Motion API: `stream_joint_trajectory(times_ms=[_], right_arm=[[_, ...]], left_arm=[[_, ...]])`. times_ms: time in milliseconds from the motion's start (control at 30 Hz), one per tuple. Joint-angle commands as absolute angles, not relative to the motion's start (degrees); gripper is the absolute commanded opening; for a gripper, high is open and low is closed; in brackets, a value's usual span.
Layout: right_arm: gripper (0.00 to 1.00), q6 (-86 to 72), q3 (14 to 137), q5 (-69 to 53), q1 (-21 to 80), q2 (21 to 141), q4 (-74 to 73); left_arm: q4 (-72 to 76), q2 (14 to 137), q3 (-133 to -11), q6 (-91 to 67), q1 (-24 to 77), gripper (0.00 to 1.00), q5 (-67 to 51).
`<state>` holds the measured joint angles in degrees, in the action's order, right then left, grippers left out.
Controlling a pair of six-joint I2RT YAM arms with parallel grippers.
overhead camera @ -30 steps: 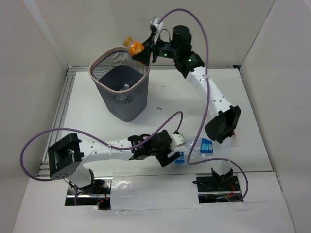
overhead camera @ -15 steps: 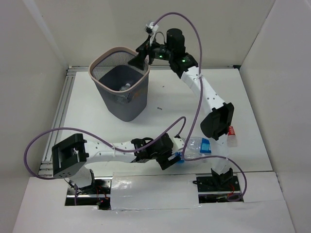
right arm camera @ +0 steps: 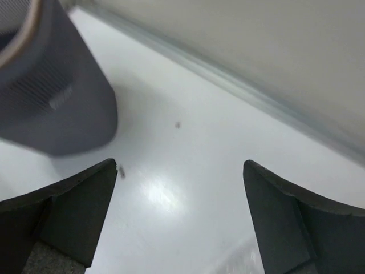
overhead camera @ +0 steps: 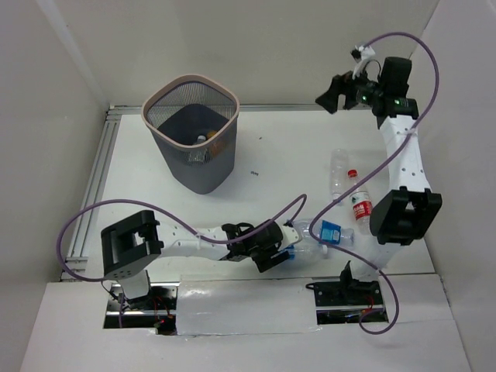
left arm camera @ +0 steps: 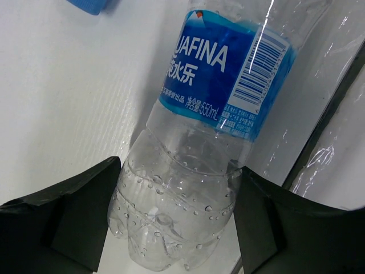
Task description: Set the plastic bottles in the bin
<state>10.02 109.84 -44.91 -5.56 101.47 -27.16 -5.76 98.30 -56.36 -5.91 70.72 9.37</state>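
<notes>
The dark mesh bin (overhead camera: pixel 221 159) with a pale rim stands at the back left; an orange bottle (overhead camera: pixel 203 138) lies inside it. The bin also shows blurred in the right wrist view (right arm camera: pixel 45 97). My right gripper (overhead camera: pixel 325 97) is open and empty, high at the back right (right arm camera: pixel 180 200). My left gripper (overhead camera: pixel 283 249) is closed on the base of a clear blue-label bottle (left arm camera: pixel 199 142) lying on the table (overhead camera: pixel 329 231). A plain clear bottle (overhead camera: pixel 339 169) and a red-label bottle (overhead camera: pixel 360 205) lie at the right.
A small blue piece (overhead camera: pixel 290 253) lies beside my left gripper, and it shows at the top left of the left wrist view (left arm camera: pixel 88 4). The right arm's elbow (overhead camera: pixel 404 217) hangs over the table's right side. White walls close in the back and both sides.
My right gripper held the orange bottle over the bin, let it go, and swung away to the back right. My left gripper has moved down to the blue-label bottle's base.
</notes>
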Motion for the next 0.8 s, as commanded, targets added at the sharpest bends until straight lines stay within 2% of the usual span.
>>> stream_joint_trajectory(times_ms=[0,100,133,300,400,433,600,767], right_arm=[[0.96,21.5,99.7,-46.3,-5.4,93.8,-37.0],[0.83,27.2,85.9,-44.4,-6.9,85.4,-34.5],[0.81,28.5,83.1,-44.4,-7.6,83.4,-33.9],[0.75,32.9,73.8,-44.4,-8.3,75.5,-37.0],[0.75,34.2,71.0,-43.1,-10.0,72.7,-37.5],[0.78,34.2,70.2,-42.5,-11.6,72.0,-37.5],[0.87,32.2,65.7,-42.5,-16.4,68.2,-33.8],[0.87,32.2,64.6,-43.1,-17.1,67.0,-33.8]], left_arm=[[-5.1,93.7,-58.6,-5.4,71.0,0.52,10.2],[-7.1,90.8,-60.2,-6.0,71.0,0.16,12.3],[-7.1,90.2,-61.1,-6.0,71.0,0.12,13.1],[-12.5,86.4,-66.5,-5.4,71.0,0.09,16.0],[-14.5,82.8,-71.3,-3.7,69.4,0.1,20.0],[-15.8,81.8,-73.6,-3.7,68.1,0.1,21.5],[-17.8,76.0,-79.9,-4.2,54.6,0.1,19.7],[-18.4,74.8,-87.6,-2.1,45.0,0.11,21.7]])
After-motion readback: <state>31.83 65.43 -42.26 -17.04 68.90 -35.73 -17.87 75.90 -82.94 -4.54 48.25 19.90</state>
